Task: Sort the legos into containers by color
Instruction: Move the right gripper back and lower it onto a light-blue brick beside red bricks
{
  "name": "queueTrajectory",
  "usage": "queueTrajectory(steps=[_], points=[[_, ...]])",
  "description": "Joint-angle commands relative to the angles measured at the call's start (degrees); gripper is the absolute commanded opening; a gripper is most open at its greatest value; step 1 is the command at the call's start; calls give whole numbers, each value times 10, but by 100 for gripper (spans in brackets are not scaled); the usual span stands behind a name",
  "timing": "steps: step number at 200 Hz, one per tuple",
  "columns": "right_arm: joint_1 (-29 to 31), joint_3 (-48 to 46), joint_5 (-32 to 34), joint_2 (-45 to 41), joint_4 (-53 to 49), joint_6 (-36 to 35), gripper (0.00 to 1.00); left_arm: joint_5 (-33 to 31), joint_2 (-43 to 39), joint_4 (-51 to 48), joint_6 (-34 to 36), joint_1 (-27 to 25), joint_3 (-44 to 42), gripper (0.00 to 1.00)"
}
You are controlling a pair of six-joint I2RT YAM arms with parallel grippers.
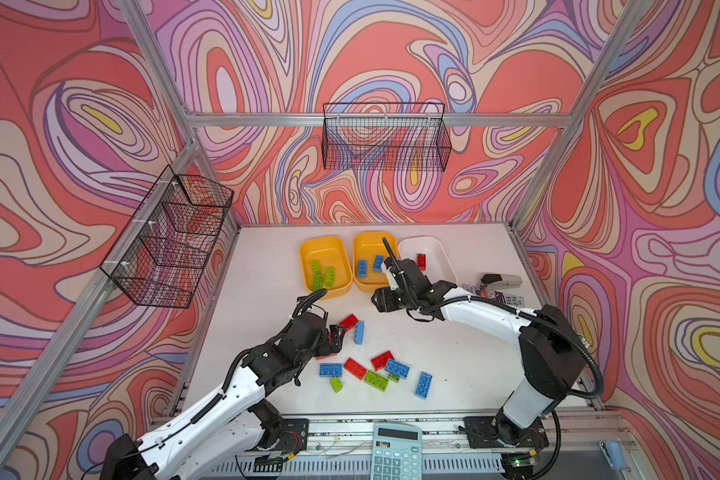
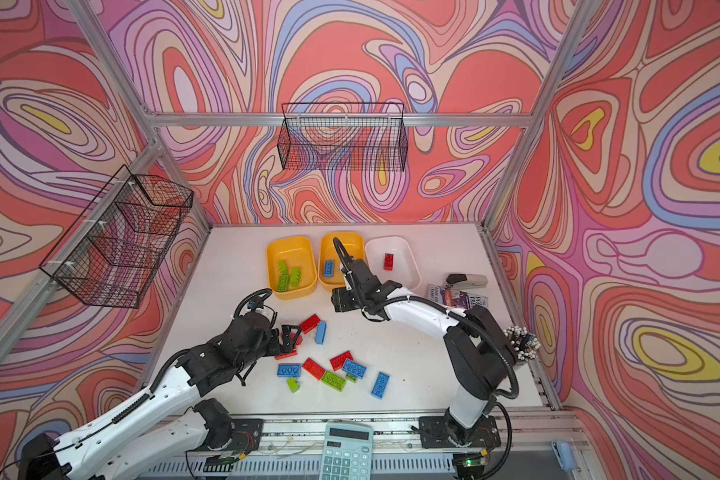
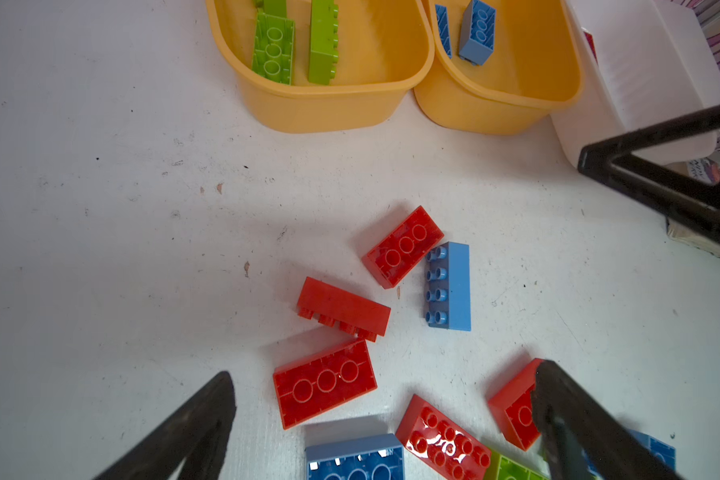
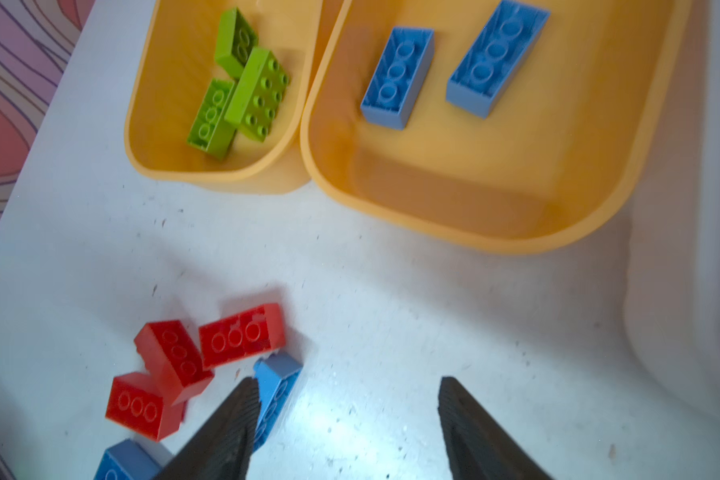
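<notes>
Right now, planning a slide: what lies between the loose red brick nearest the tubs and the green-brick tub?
Just bare table between red brick and tub, per the left wrist view.

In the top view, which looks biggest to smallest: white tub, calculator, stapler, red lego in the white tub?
1. white tub and calculator: about alike; the calculator is nearer and cut off.
2. stapler
3. red lego

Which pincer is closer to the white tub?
Right. The right pincer hovers near the front corner of the white tub; the left pincer is farther away, over the loose bricks.
</notes>
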Motion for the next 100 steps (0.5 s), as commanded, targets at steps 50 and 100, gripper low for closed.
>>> queueTrajectory(steps=[50, 100], points=[[87, -34, 9, 11, 52, 88, 73, 1, -77, -28, -37, -3, -55, 97], [103, 5, 26, 87, 46, 103, 71, -7, -156, -72, -56, -3, -82, 97]])
